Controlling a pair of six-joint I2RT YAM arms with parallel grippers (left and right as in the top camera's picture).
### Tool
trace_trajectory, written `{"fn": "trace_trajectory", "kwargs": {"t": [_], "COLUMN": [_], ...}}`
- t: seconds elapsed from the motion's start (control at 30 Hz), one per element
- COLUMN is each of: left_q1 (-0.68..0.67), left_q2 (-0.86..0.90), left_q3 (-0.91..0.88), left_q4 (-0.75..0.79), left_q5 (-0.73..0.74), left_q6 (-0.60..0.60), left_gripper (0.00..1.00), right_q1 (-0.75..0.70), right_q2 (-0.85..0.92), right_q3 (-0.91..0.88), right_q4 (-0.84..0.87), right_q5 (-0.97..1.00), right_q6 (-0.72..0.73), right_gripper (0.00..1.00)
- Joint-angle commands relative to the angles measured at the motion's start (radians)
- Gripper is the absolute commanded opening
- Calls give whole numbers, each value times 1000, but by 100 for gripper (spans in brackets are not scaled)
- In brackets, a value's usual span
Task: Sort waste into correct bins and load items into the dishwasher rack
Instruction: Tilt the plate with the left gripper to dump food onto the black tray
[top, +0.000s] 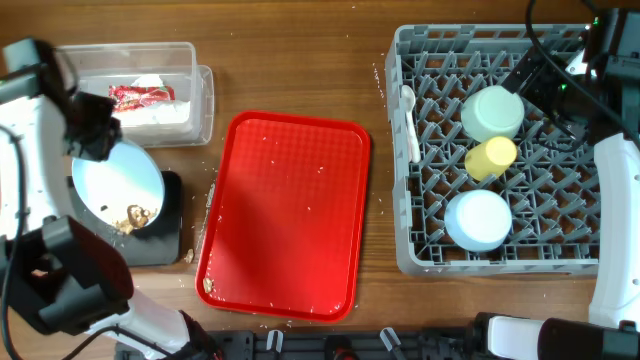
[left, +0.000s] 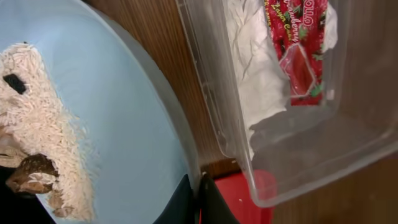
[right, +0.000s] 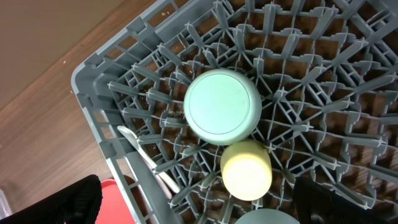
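Note:
My left gripper is shut on the rim of the light blue plate. The plate hangs tilted over the black tray, with white crumbs and brown food scraps at its low edge. Behind it, the clear tub holds the red wrapper and a white napkin. Upside down in the dishwasher rack are the pale green bowl, yellow cup and light blue bowl. My right gripper hangs open above them.
The flat red serving tray lies between the bins and the rack, with crumbs and a brown scrap at its front left corner. A white utensil lies along the rack's left wall.

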Motion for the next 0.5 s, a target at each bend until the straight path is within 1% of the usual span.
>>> {"fn": "trace_trajectory", "kwargs": {"t": [0.0, 0.1, 0.17, 0.33, 0.37, 0.4, 0.43, 0.47], "left_q1": [122, 212, 277, 371, 387, 400, 412, 421], "left_q2": [-11, -11, -11, -11, -11, -11, -11, -11], "left_q3": [22, 22, 21, 21, 21, 21, 19, 19], "left_q4": [-21, -66, -97, -150, -153, -151, -180, -235], "left_q5": [301, 412, 513, 708, 742, 745, 754, 787], "left_q6": [145, 208, 292, 409, 436, 435, 436, 477], "left_gripper": [4, 4, 4, 4, 4, 4, 4, 4], "right_q1": [0, 0, 0, 0, 0, 0, 0, 0], "right_q2": [-4, -4, -4, -4, -4, -4, -4, -4], "right_q3": [1, 1, 1, 1, 1, 1, 1, 1], "right_q4": [0, 0, 0, 0, 0, 0, 0, 0], "right_q5": [16, 17, 16, 16, 16, 16, 17, 17], "right_q6": [0, 1, 0, 1, 0, 1, 1, 1], "right_gripper": [100, 100, 100, 100, 100, 100, 100, 100]}}
